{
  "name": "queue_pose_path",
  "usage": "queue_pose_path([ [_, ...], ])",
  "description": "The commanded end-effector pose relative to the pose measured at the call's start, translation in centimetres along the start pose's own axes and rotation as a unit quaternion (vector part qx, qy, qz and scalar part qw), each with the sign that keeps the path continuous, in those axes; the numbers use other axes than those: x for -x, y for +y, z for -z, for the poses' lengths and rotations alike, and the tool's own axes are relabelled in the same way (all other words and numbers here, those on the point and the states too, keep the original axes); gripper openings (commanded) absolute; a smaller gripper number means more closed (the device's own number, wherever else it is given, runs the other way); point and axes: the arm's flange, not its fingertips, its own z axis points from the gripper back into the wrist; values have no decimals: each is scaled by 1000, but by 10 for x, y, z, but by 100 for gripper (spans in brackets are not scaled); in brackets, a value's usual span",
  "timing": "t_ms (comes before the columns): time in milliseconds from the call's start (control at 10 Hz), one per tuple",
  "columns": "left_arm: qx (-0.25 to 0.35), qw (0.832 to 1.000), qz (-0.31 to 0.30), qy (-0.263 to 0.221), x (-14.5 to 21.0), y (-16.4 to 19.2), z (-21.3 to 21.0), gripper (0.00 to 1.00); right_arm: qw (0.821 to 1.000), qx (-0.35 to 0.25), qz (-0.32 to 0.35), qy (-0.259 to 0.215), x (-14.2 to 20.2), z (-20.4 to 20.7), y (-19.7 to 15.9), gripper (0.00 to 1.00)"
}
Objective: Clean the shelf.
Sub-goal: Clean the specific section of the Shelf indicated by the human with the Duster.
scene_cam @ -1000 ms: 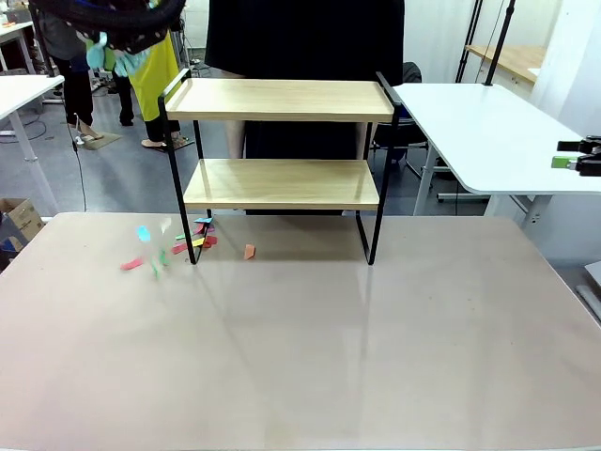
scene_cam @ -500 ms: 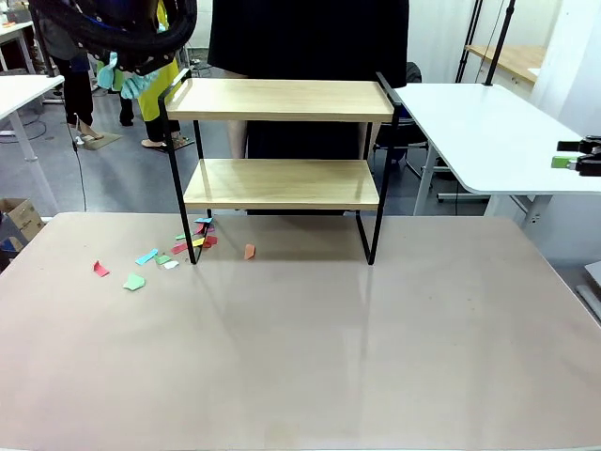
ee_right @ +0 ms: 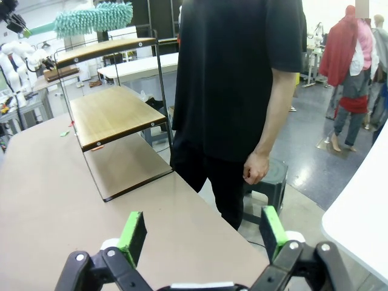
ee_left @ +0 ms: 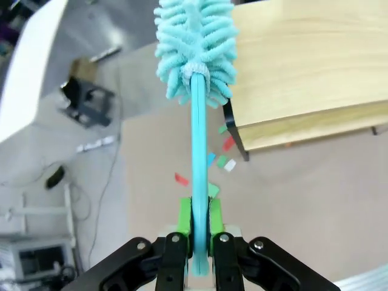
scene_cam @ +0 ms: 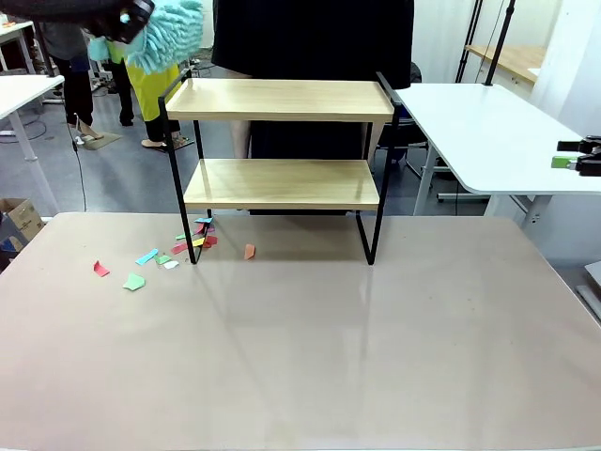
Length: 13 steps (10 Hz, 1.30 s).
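The table (scene_cam: 329,366) was a pale, glossy slab. The right gripper (ee_right: 203,233) hung above its far right part, its green pads spread wide with nothing between them.

Farther back, toward the far left corner, coloured paper scraps (scene_cam: 134,281) lay on the table: a red and a green one apart from the rest, a tighter cluster around the left front leg of the shelf (scene_cam: 282,183), and one orange piece just right of that leg. The shelf stood at the table's far edge, about the middle, with all its black legs on the table. Both wooden boards looked bare.

Left of the shelf and higher than its top board, the left gripper (ee_left: 199,209) was clamped on the flat handle of a teal duster (ee_left: 195,45), green pads pressed to either side of it. The fluffy head hung in the air over the top board's left corner; from the right wrist view it stood clear of the wood.

Behind the shelf, past the far edge, stood a person (ee_right: 236,79) in black, one hand (ee_right: 256,168) hanging loosely at the side.
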Motion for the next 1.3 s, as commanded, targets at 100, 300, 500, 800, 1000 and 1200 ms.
queue_pose_path([
  [100,156,980,110,-61,36,55,-15,14,1000,0,-2,0,-2,0,1,100],
  [300,209,957,184,-78,50,76,-33,14,1000,0,-2,0,-2,0,1,100],
  [500,235,944,229,-31,55,94,-42,14,1000,0,-2,0,-2,0,1,100],
  [800,252,906,332,71,63,94,-42,14,1000,0,-2,0,-2,0,1,100],
  [1000,244,857,437,124,64,92,-28,14,1000,0,-2,0,-2,0,1,100],
  [1200,231,807,518,165,77,89,-15,14,1000,0,-2,0,-2,0,1,100],
])
